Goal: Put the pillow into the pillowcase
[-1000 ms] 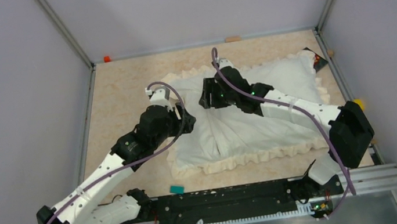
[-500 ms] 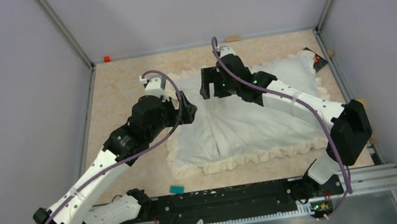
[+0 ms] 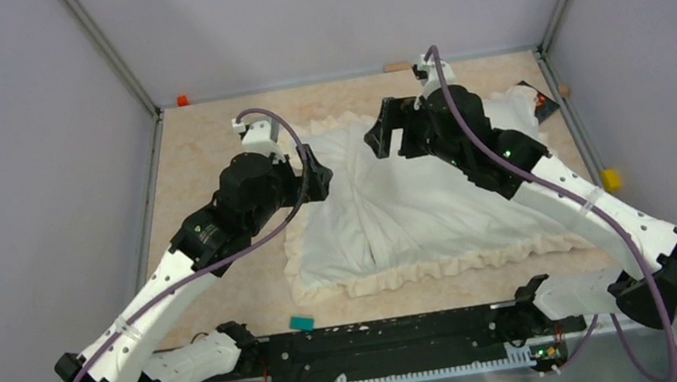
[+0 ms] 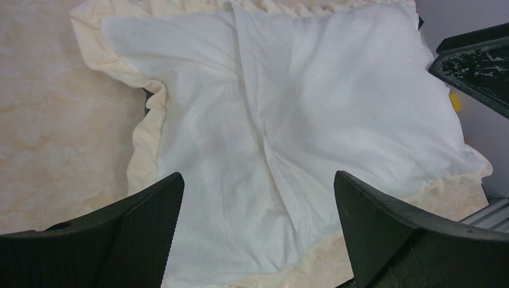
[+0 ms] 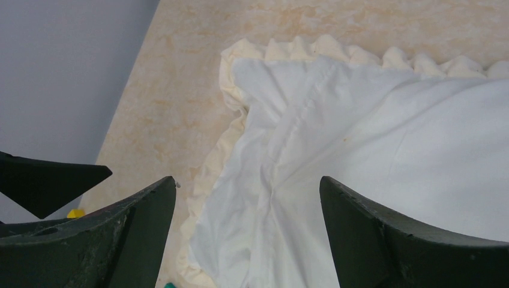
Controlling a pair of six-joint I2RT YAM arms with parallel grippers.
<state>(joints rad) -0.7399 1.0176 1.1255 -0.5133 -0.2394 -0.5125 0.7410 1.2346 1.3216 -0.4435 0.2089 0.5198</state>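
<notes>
The pillowcase (image 3: 417,210) lies flat on the table, cream-white with a frilly border, creased down its middle and plump on its right half. It fills the left wrist view (image 4: 270,120) and the right wrist view (image 5: 372,144). No quilted surface or yellow band of the pillow shows; the pillow is hidden. My left gripper (image 3: 316,176) is open and empty above the case's left edge, its jaws wide apart (image 4: 258,180). My right gripper (image 3: 387,136) is open and empty above the case's far middle (image 5: 248,180).
A teal block (image 3: 302,323) lies near the front rail. An orange piece (image 3: 182,100) and a wooden piece (image 3: 397,66) sit at the back edge. A yellow block (image 3: 611,180) and a black item (image 3: 538,101) are at the right. Grey walls enclose the table.
My right gripper has lifted off the case and moved back and to the right, its elbow swinging out right. My left gripper has shifted slightly toward the far edge.
</notes>
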